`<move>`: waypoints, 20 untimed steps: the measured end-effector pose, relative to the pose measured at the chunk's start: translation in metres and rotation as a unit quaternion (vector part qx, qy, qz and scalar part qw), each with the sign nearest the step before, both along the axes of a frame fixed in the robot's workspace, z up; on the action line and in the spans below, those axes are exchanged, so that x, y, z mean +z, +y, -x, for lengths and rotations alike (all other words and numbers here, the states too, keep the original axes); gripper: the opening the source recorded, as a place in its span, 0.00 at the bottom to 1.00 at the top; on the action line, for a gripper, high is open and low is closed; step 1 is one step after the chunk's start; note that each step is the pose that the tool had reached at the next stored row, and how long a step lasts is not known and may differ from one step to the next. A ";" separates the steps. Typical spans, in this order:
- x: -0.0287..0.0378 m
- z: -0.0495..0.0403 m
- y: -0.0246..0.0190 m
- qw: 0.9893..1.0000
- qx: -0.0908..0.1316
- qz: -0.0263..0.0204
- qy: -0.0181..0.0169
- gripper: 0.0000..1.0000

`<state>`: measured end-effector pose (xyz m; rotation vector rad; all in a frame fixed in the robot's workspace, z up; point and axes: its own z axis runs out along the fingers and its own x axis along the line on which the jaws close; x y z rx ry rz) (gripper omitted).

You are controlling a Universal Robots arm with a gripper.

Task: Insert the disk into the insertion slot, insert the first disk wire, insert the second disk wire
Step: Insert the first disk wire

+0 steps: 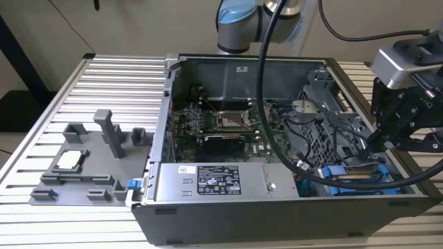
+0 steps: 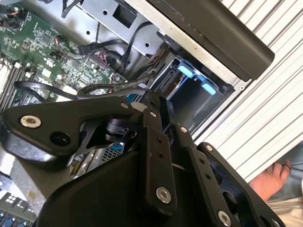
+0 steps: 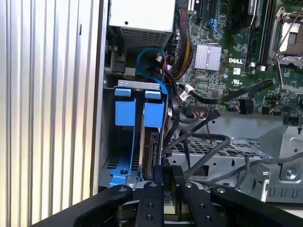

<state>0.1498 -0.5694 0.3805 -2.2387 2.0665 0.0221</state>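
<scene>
The disk, in its bright blue carrier, stands inside the dark grey insertion slot at the case's corner. In the exterior view the disk lies low in the case, towards that view's right, inside the slot. My gripper hangs just above and to the right of it. In the first wrist view the gripper hovers at the slot's near end, fingers together, and I cannot make out anything pinched between them. Loose black wires trail beside the slot. The second wrist view looks past black gripper links into the slot.
The open computer case holds a motherboard, a power supply and a metal drive cage. A grey fixture sits on the slatted table on the exterior view's left. A person's hand rests by the table edge.
</scene>
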 end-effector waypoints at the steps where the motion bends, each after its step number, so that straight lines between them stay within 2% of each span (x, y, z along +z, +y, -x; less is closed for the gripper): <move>1: -0.0005 0.0000 0.0000 1.000 0.000 0.000 0.000 0.19; 10: -0.0084 -0.0006 0.0000 1.000 -0.001 0.000 0.000 0.19; 20: -0.0094 -0.0007 0.0000 1.000 -0.001 0.000 0.000 0.19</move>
